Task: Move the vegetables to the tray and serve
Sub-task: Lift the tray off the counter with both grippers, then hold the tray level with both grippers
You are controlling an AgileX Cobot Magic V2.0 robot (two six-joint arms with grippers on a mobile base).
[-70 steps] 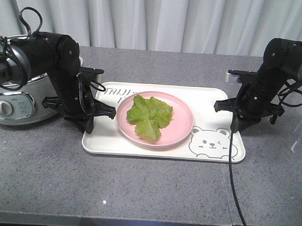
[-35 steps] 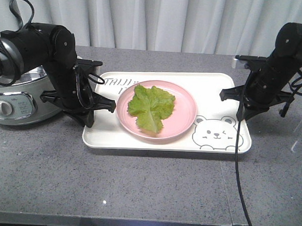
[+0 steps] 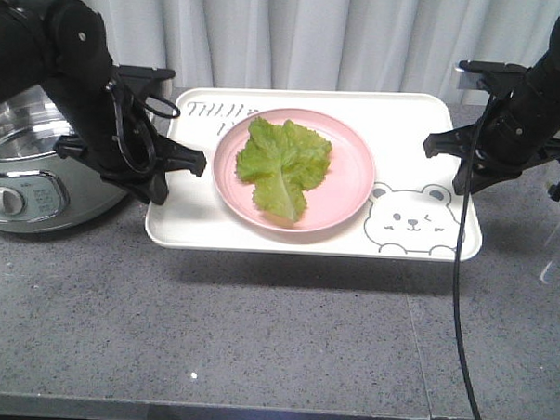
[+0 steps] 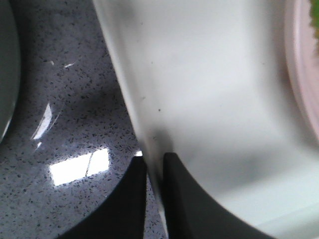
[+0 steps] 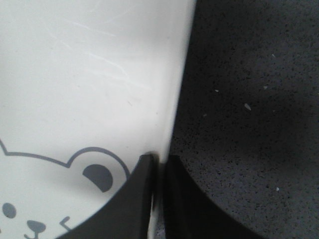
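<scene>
The cream-white tray (image 3: 414, 123) with the bear drawing hangs above the grey counter, its shadow below it. On it sits a round pink plate (image 3: 351, 181) holding the green leafy vegetables (image 3: 282, 164). My left gripper (image 3: 160, 182) is shut on the tray's left rim (image 4: 144, 129); my right gripper (image 3: 469, 181) is shut on its right rim (image 5: 172, 119). In both wrist views the dark fingers pinch the rim from either side. The left gripper (image 4: 155, 162) and right gripper (image 5: 160, 162) each show only a thin gap filled by the rim.
A silver electric cooker (image 3: 26, 171) with a knob stands at the left, close to my left arm. A black cable (image 3: 457, 301) hangs from the right arm across the counter. White curtains close the back.
Both arms have risen with the tray, which has left the counter and now hangs above it. Plate and vegetables rode along.
</scene>
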